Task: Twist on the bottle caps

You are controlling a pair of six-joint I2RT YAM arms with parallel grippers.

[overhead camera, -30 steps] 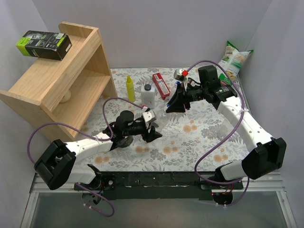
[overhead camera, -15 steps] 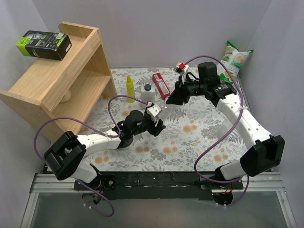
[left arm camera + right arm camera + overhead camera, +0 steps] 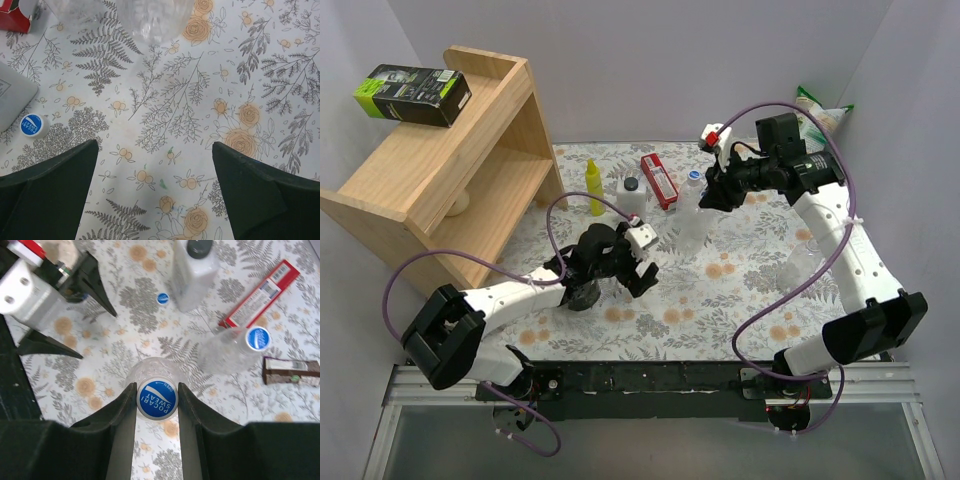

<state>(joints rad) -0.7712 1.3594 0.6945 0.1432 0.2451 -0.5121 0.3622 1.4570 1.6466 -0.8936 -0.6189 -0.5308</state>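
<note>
In the right wrist view my right gripper (image 3: pixel 157 390) is shut on a blue bottle cap (image 3: pixel 157 401) that sits on the neck of a clear bottle (image 3: pixel 150 371) lifted off the cloth. From above, that bottle (image 3: pixel 693 230) shows below the right gripper (image 3: pixel 712 198). A second clear bottle (image 3: pixel 225 352) with its cap (image 3: pixel 258 338) on stands beside it. A loose blue cap (image 3: pixel 162 298) lies next to the white bottle, and the left wrist view shows that loose cap (image 3: pixel 31 125) too. My left gripper (image 3: pixel 155 145) is open and empty, a little short of the bottle's base (image 3: pixel 155 20).
A white black-capped bottle (image 3: pixel 632 200), a slim yellow bottle (image 3: pixel 593 187) and a red box (image 3: pixel 659 182) stand at the back. A wooden shelf (image 3: pixel 450 170) carrying a dark box fills the left. A snack bag (image 3: pixel 813 120) leans at the far right.
My left gripper has let go of the bottle, opened wide and drawn back. My right gripper keeps the cap and has shifted right with the bottle.
</note>
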